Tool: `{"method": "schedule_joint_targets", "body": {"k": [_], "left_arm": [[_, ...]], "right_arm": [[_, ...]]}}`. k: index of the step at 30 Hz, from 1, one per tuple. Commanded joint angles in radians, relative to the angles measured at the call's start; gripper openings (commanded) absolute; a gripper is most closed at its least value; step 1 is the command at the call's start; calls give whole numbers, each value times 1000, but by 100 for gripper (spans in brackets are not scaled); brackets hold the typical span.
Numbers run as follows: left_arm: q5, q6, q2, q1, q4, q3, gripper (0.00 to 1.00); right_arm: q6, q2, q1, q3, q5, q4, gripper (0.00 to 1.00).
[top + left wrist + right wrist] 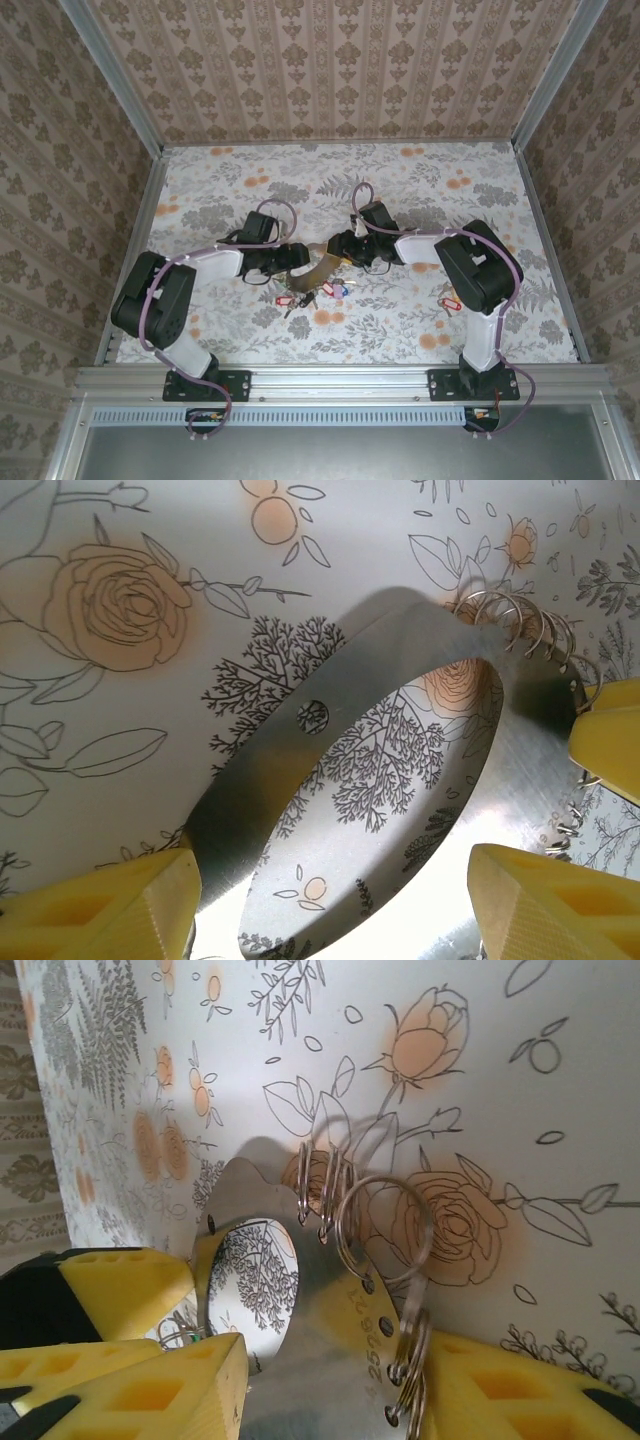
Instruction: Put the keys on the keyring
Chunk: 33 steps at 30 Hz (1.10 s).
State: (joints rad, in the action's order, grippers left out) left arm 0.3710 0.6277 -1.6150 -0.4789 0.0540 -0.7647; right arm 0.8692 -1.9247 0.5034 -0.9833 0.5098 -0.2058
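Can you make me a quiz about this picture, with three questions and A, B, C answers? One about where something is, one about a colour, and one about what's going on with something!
1. Where is the bunch of coloured keys?
A. On the table, close to where the two claws meet
B. In the far corner
C. On top of an arm

2. What colour are the claw fingers?
A. Blue
B. Yellow
C. Red

3. What is going on with the big ring?
A. Lying flat on the table
B. Up off the table, between the left claw and the right claw
C. Snapped in two

Answers:
1 A: the top view shows the bunch lying on the flowery table, right by the claws.
2 B: both wrist views show yellow fingers.
3 B: the ring casts a shadow on the table beneath it.
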Motion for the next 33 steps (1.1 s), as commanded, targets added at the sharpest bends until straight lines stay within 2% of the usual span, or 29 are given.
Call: {"method": "schedule_joint_targets", "body": {"k": [1, 11, 17, 19, 22, 28, 31, 33], "left_arm": [[29, -4, -37, -22, 32, 3, 73], [38, 24, -42, -29, -1, 16, 73], [17, 29, -14, -29, 3, 19, 73], [-12, 29, 15, -29, 15, 22, 73], [-77, 22, 79, -29, 45, 27, 75], [-183, 15, 229, -20, 95, 28, 83], [-172, 13, 315, 4, 83, 28, 89], [-119, 12, 362, 38, 51, 23, 93]], "right_arm": [[19, -39, 9, 31, 53, -77, 48], [30, -35, 9, 72, 79, -202, 41], [6, -14, 6, 75, 61, -183, 25], [-9, 9, 2, 84, 41, -168, 22], [-35, 60, -6, 94, 24, -145, 12], [-57, 196, -38, 135, 36, -155, 6], [-39, 273, -68, 168, 80, -218, 2], [-5, 327, -96, 196, 111, -290, 2]]}}
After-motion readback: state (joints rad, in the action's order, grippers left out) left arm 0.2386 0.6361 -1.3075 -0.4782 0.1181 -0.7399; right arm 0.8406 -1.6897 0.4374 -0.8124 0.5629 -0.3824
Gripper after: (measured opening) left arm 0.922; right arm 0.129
